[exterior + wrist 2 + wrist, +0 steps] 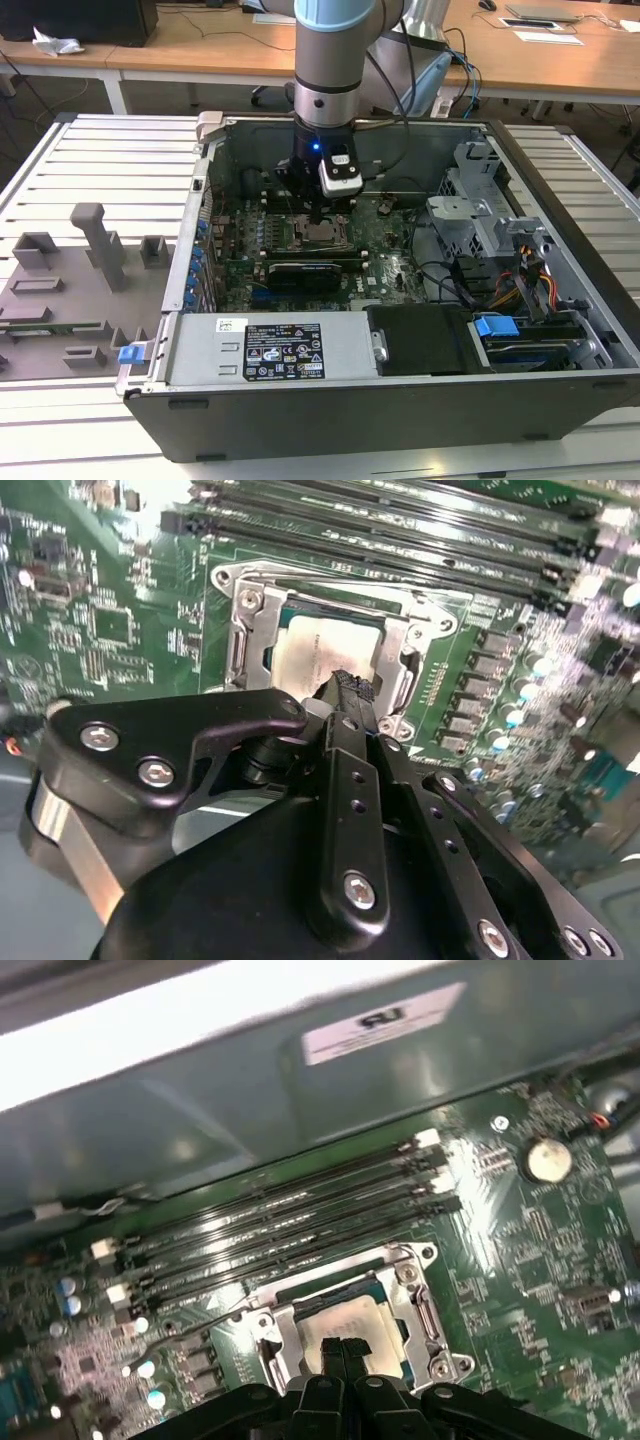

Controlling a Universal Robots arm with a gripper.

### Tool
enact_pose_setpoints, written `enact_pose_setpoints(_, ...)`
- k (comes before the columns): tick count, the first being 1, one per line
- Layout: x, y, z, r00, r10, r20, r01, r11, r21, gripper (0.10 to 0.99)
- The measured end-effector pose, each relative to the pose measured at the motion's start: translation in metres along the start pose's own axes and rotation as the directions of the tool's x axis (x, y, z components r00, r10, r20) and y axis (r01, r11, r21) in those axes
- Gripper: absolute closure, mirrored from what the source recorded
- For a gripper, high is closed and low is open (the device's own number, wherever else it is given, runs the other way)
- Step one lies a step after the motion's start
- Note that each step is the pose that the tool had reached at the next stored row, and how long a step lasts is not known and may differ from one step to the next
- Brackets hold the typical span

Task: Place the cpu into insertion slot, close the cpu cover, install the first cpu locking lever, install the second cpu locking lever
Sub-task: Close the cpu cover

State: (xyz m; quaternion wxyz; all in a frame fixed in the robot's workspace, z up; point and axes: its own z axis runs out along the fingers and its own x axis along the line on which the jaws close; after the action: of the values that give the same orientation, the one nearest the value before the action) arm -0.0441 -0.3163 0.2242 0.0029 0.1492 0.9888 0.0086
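Note:
The cpu [310, 652] lies silver face up in the insertion slot [236, 598] on the green motherboard, also seen in the first wrist view as the cpu [362, 1316]. The grey metal cpu cover [398, 640] lies flat around the chip, its window framing it, and appears again as the cpu cover [420, 1302]. My gripper [345, 688] is shut with its fingertips together just over the chip's near edge and nothing between them. The same gripper [343, 1346] hides part of the chip. A thin wire lever [185, 1329] juts out beside the slot. In the exterior view my gripper [318, 215] hangs over the slot [324, 236].
Long black memory slots [280, 1230] run along one side of the socket. A black expansion card [305, 272] lies in front of it. Case walls [206, 190], a drive cage [480, 215] and cables [520, 280] surround the board. A grey fixture tray [70, 290] sits outside the case.

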Motion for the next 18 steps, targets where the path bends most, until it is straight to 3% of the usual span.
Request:
enact_pose_setpoints(4,0.0,0.0,0.0003,0.9964,-0.085,-0.0015,0.085,0.9964,0.0,0.98)
enact_pose_setpoints(8,0.0,0.0,0.0012,0.9868,-0.162,-0.0028,0.162,0.9868,-0.001,0.98)
enact_pose_setpoints(11,0.0,0.0,0.0026,0.9736,-0.228,-0.004,0.228,0.9736,-0.001,0.98)
enact_pose_setpoints(16,0.0001,-0.0003,0.0041,0.9432,-0.332,-0.0057,0.332,0.9432,-0.002,0.98)
enact_pose_setpoints(18,0.0002,-0.0005,0.0044,0.9347,-0.355,-0.0063,0.355,0.9347,-0.002,0.98)
